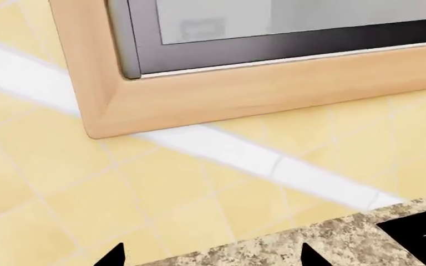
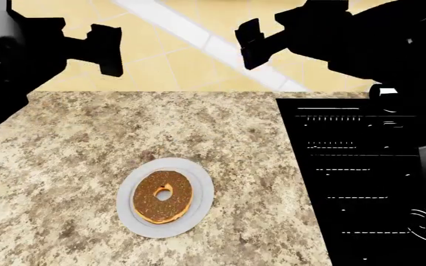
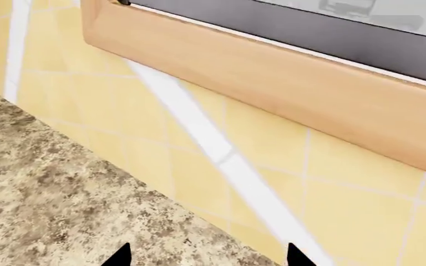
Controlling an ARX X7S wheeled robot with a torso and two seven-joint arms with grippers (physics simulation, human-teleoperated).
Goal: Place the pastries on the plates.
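I am holding both arms raised over the back edge of the granite tabletop [image 2: 72,166], and neither hand is carrying anything. My left hand [image 2: 109,51] is hanging near the yellow tiled wall [image 1: 198,183] at the left, and my right hand [image 2: 252,44] is hanging near the same wall further right, above the black stove [image 2: 361,177]. In each wrist view two fingertips are showing well apart with only wall and tabletop between them, so I am reading both hands as spread and empty. A wooden-framed window [image 1: 257,83] is filling the upper part of those views.

The larger doughnut [image 2: 162,196], golden-brown with a speckled chocolate top, is lying flat on the white plate [image 2: 200,206], roughly centred, with the rim showing around it. That plate is sitting on the tabletop, closer to me than both hands and just left of the stove.

I am judging that half of the job is settled. The small dark-iced doughnut and the wooden plate are not showing in any view, so I cannot say where they are. The next move, as I see it, calls for turning my head or base to find them, then bringing an empty hand down over the small doughnut's ring.
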